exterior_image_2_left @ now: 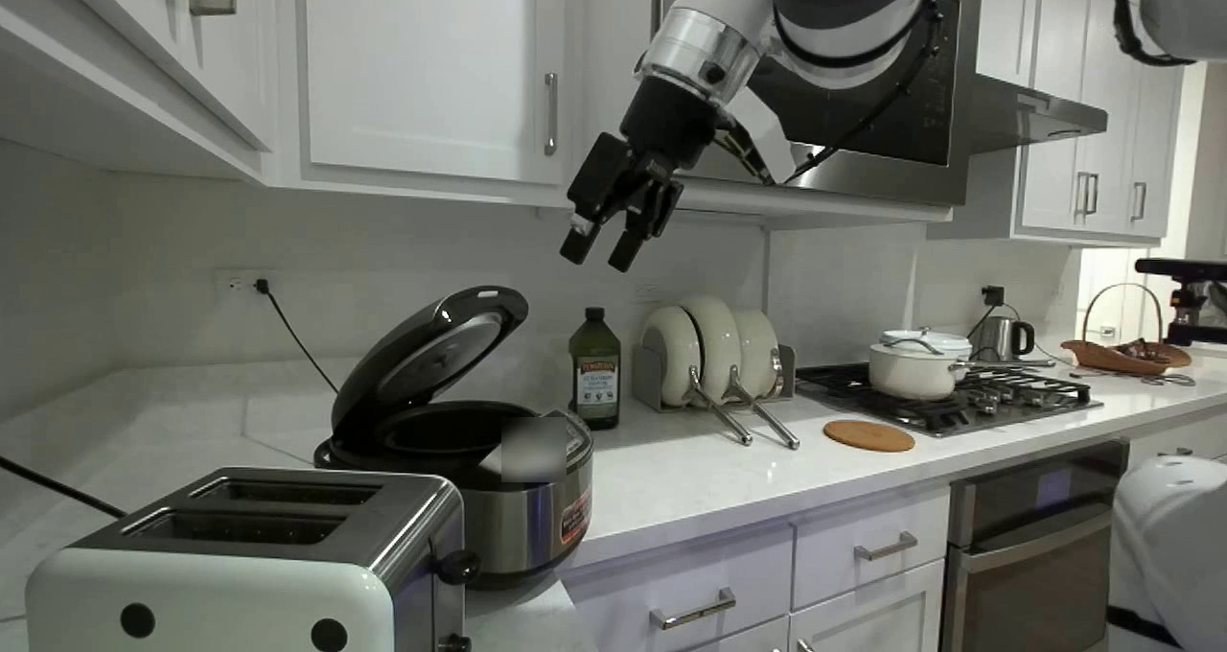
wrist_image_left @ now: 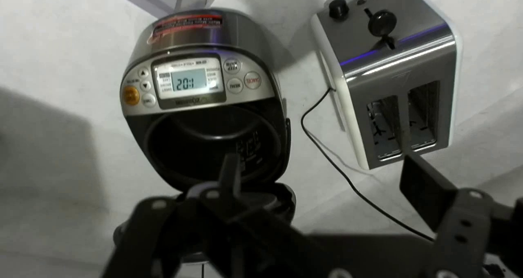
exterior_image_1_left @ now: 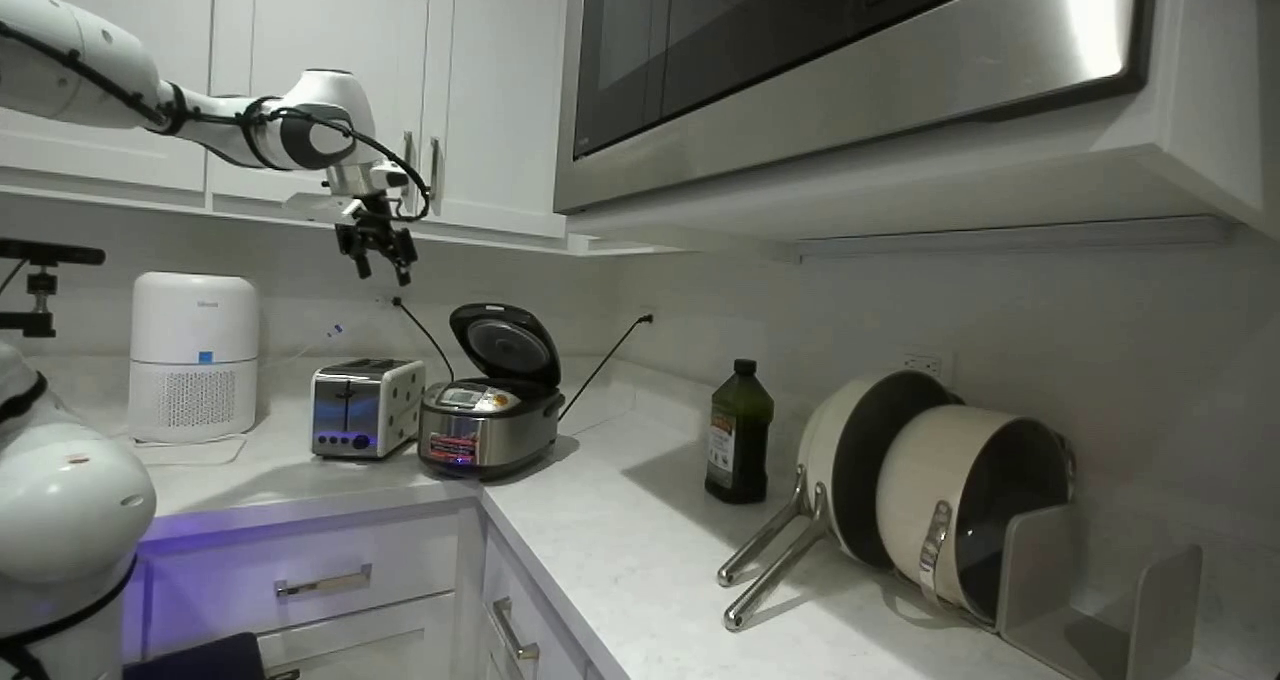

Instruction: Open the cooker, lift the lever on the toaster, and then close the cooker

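The fingers (exterior_image_2_left: 628,247) are released, their tips spread apart, and they hang at the end of the white arm (exterior_image_1_left: 215,135), well above the surface (exterior_image_1_left: 620,530) and well apart from the things on it. The cooker (exterior_image_2_left: 508,527) stands upright on the surface, its dark lid (exterior_image_2_left: 422,355) raised and tilted back. In the wrist view its round dark bowl (wrist_image_left: 196,143) lies exposed, and the display (wrist_image_left: 188,79) shows digits. The toaster (wrist_image_left: 390,75) stands just beside the cooker but apart from it, to its left in both exterior views. Its lever (wrist_image_left: 382,23) juts out on the same side as a round dial (wrist_image_left: 338,9); how high the lever sits in its track is hard to tell. In the wrist view the finger on the left passes in front of the bowl, and a black cord (wrist_image_left: 302,122) runs between cooker and toaster. In both exterior views a dark green bottle (exterior_image_1_left: 738,440) stands to the right of the cooker, and farther right cream pans (exterior_image_1_left: 920,500) stand on edge in a gray rack (exterior_image_1_left: 1035,570). Beyond them, in an exterior view, a lidded cream pot (exterior_image_2_left: 911,374) sits on the stove (exterior_image_2_left: 944,412), with a round orange-brown mat (exterior_image_2_left: 868,435) lying on the near side.
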